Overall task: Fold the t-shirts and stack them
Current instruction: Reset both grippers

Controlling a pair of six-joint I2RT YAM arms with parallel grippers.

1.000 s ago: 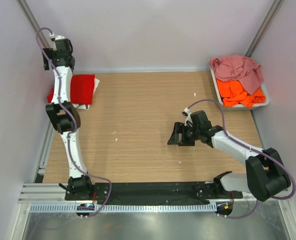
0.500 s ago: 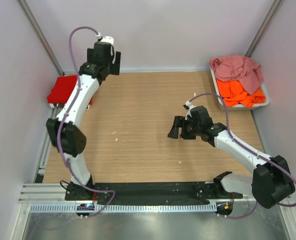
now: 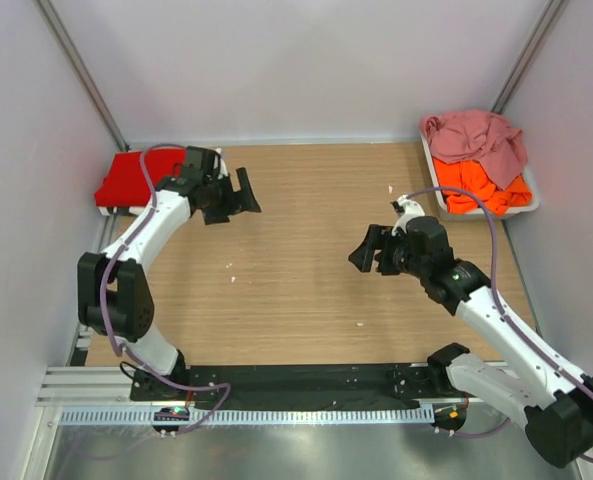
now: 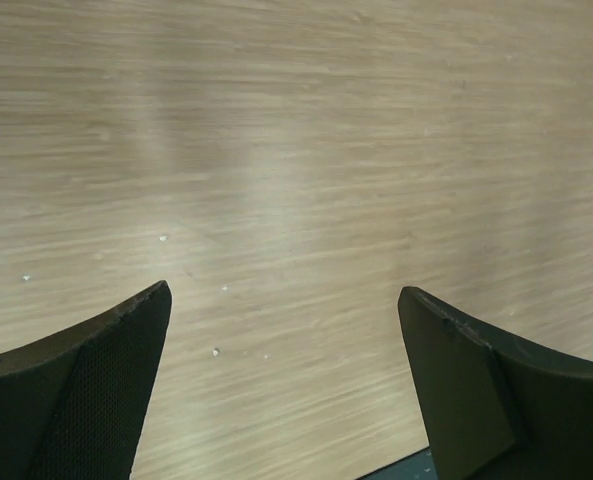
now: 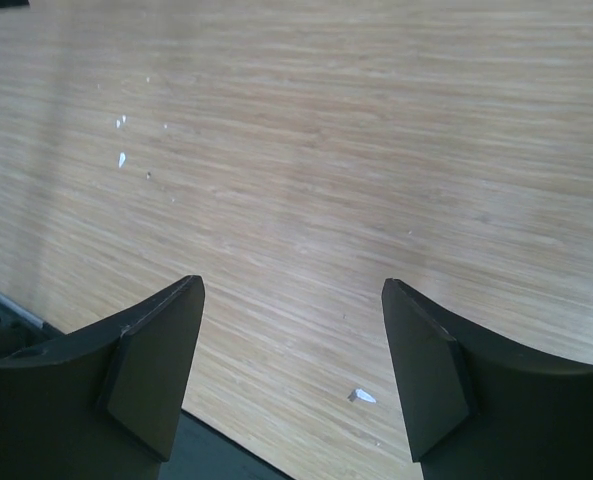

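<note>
Trouble from here would most likely come at the next pick. Both grippers hang empty over bare wood. The left gripper [image 3: 238, 193] has its jaws spread wide with nothing between them. The right gripper [image 3: 369, 248] also stands open, with only table [image 3: 306, 300] grain and a few white specks [image 5: 361, 396] showing between and below its fingers.

The folded red t-shirt [image 3: 134, 178] lies behind the left jaws, back past the wrist at the table's corner and clear of the fingers. The pink t-shirt [image 3: 474, 133] and the orange t-shirt [image 3: 481, 188] lie crumpled in the pale tray [image 3: 429, 160]. The tray is behind and to the outer side of the right jaws, which point away from it toward the table's middle.

By the look of it, these two tees are not yet folded, and the pink one is draped over the orange. A grab into that heap could catch both cloths at once. It could also pinch only a loose fold, so the tee drags out bunched or slips free on the way. Fingers going too deep could strike the tray's wall or lift the light tray along with the cloth.

On the other side, the left arm [image 3: 156, 225] runs just beside the red t-shirt in the top view. A careless swing there could nudge or unfold finished work. The two arms could also collide if both reach over the middle.
</note>
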